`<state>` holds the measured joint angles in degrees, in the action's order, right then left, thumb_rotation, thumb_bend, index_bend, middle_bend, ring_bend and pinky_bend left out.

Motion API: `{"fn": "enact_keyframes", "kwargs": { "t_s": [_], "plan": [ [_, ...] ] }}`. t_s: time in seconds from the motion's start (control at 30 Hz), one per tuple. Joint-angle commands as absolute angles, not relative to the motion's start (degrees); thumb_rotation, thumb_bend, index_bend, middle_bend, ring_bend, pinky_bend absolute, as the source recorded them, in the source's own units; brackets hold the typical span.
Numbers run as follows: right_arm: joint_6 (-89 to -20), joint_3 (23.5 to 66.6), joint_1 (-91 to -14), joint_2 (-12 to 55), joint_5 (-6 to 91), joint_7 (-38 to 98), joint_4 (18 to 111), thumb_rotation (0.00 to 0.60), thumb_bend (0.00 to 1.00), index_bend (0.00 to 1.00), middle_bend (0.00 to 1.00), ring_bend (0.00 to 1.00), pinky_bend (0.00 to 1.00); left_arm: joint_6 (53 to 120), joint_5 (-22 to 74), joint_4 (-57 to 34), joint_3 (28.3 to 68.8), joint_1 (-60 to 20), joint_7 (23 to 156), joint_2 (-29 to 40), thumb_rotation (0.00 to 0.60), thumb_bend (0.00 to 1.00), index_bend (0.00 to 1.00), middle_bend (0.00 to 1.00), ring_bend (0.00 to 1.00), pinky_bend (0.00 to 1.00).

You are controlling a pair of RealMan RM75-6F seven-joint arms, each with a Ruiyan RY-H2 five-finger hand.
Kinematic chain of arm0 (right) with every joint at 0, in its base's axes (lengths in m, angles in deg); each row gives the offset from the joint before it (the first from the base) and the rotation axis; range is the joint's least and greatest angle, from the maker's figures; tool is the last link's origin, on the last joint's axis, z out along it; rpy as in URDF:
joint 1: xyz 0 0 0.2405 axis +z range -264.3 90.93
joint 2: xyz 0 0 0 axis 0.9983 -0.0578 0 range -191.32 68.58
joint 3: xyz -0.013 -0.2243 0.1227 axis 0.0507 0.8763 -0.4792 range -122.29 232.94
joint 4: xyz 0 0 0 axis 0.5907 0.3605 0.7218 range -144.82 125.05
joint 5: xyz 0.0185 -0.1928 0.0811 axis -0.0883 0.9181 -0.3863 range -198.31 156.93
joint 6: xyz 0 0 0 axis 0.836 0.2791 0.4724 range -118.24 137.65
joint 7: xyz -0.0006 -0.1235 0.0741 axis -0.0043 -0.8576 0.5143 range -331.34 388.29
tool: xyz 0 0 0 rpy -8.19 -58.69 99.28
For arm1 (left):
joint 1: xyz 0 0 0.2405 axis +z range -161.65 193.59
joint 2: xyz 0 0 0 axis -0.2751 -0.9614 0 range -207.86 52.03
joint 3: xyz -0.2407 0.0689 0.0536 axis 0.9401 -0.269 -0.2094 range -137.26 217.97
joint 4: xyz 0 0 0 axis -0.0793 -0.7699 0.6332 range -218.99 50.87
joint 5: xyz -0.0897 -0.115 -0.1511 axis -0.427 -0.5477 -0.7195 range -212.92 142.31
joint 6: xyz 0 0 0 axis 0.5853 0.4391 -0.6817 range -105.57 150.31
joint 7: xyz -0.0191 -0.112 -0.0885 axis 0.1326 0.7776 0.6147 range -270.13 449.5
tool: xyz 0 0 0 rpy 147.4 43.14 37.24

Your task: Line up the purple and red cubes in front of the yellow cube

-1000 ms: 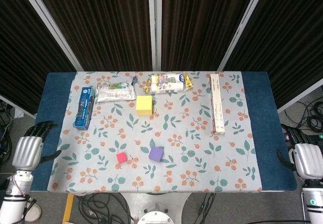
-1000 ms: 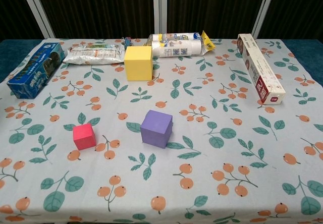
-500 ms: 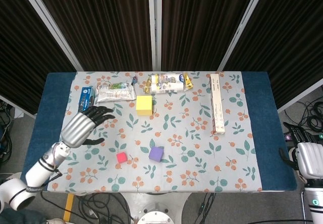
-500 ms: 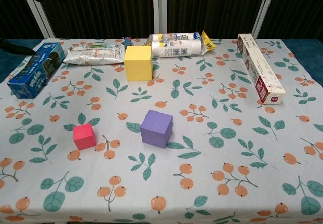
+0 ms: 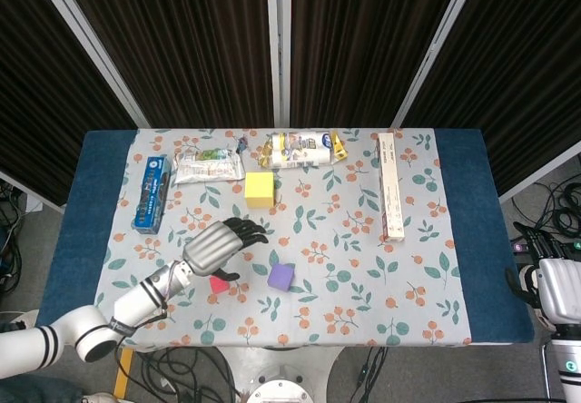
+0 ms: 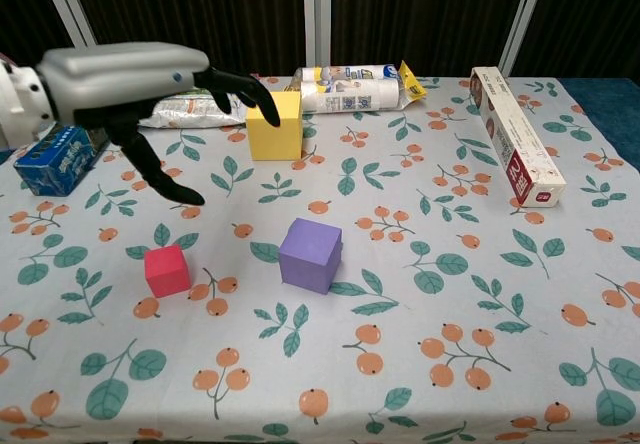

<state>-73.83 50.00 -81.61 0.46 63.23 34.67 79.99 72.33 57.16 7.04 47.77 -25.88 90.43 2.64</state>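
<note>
The yellow cube (image 5: 260,188) (image 6: 274,125) stands toward the back of the flowered cloth. Nearer the front lie the small red cube (image 5: 218,284) (image 6: 166,270) and, to its right, the purple cube (image 5: 280,277) (image 6: 310,254). My left hand (image 5: 219,244) (image 6: 130,89) hovers open above the cloth, just over and behind the red cube, with its fingers spread and pointing toward the yellow cube. It holds nothing. My right hand (image 5: 556,285) hangs off the table's right edge, fingers apart, and shows only in the head view.
Along the back edge lie a blue box (image 5: 151,192), a silver packet (image 5: 208,165), a white bottle pack (image 5: 300,149) and a long white carton (image 5: 390,184) on the right. The dark blue table (image 5: 465,203) borders the cloth on both sides.
My left arm has swung in from the table's left side to over the red cube, hand still open. The cubes and my right hand have stayed put.
</note>
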Motion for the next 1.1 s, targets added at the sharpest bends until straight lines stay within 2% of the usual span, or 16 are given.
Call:
{"fn": "enact_keyframes", "kwargs": {
  "t_s": [0.03, 0.43, 0.8, 0.93, 1.03, 1.1],
  "plan": [
    [-73.7, 50.0, -81.6, 0.5, 63.2, 34.7, 80.0, 0.6, 0.29, 0.12, 0.16, 0.13, 0.24, 69.7, 53.8, 7.7, 47.6, -27.7, 86.7, 6.1, 0.6, 0.17, 0.3, 0.3, 0.21, 0.26],
    [-73.7, 50.1, -81.4, 0.9, 63.5, 35.0, 79.9, 0.6, 0.29, 0.12, 0.16, 0.13, 0.24, 66.3, 41.8, 6.1, 49.1, -30.9, 75.9, 14.7, 0.6, 0.17, 0.3, 0.3, 0.21, 0.26],
    [-74.1, 50.4, -82.1, 0.9, 63.2, 35.9, 79.3, 0.6, 0.29, 0.12, 0.16, 0.13, 0.24, 65.3, 33.0, 0.0, 48.6, -34.3, 66.0, 20.7, 0.6, 0.17, 0.31, 0.3, 0.21, 0.26],
    [-74.1, 50.4, -82.2, 1.1, 63.1, 36.3, 79.0, 0.6, 0.29, 0.12, 0.16, 0.13, 0.24, 64.9, 30.6, -0.5, 48.7, -34.6, 66.4, 21.3, 0.6, 0.21, 0.38, 0.37, 0.22, 0.24],
    [-74.0, 50.5, -82.2, 1.2, 63.2, 36.7, 78.7, 0.6, 0.29, 0.11, 0.16, 0.13, 0.24, 67.1, 32.0, -0.8, 48.4, -34.1, 67.9, 22.2, 0.6, 0.24, 0.48, 0.48, 0.3, 0.24],
    [-74.0, 50.5, -82.2, 1.3, 63.2, 36.8, 78.6, 0.6, 0.29, 0.11, 0.16, 0.13, 0.24, 68.2, 34.0, -1.1, 47.8, -33.9, 68.2, 22.3, 0.6, 0.26, 0.52, 0.52, 0.33, 0.24]
  ]
}}
